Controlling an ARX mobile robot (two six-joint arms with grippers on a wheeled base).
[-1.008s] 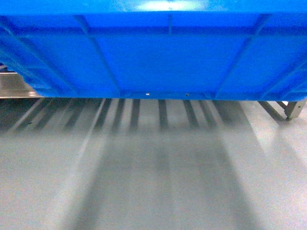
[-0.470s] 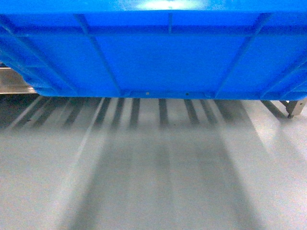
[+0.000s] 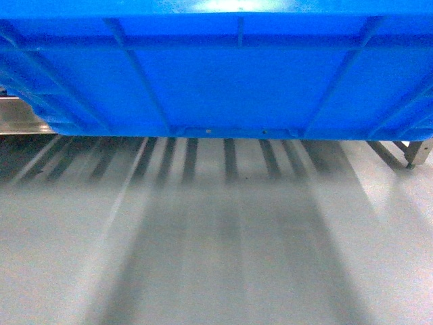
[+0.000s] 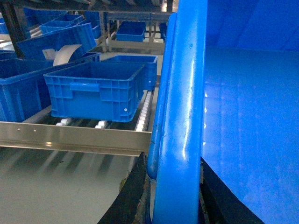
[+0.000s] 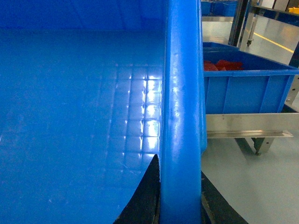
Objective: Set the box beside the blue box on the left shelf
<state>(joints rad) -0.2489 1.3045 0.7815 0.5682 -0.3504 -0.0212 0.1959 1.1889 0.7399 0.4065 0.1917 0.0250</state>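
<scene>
In the head view we see the box [image 3: 223, 74] filling the upper part of the picture, its ribbed wall facing us and its bottom edge above the grey floor [image 3: 216, 257], where striped shadows spread out below the box; a silver rail end [image 3: 17, 118] shows at the box's lower left corner and a metal bracket [image 3: 414, 154] at its lower right. Neither claw shows here. In the left wrist view the box's thick rim [image 4: 180, 116] runs upright through the picture, with the box's smooth inner floor to the right of it, and the left claw [image 4: 170, 196] straddles that rim at the bottom, one dark finger [image 4: 128, 196] outside the box wall and the other inside, gripping the rim. To the left of the rim lies the left shelf [image 4: 74, 136], its silver front rail and white rollers [image 4: 145, 109] carrying another blue box [image 4: 96, 91], near the held box but apart from it. In the right wrist view the opposite rim [image 5: 181, 116] stands upright, the right claw [image 5: 180, 198] clamped over it with a dark finger [image 5: 145, 196] inside the box. Right of that rim a blue crate holding red items [image 5: 245, 84] sits on a silver rail [image 5: 250, 127].
</scene>
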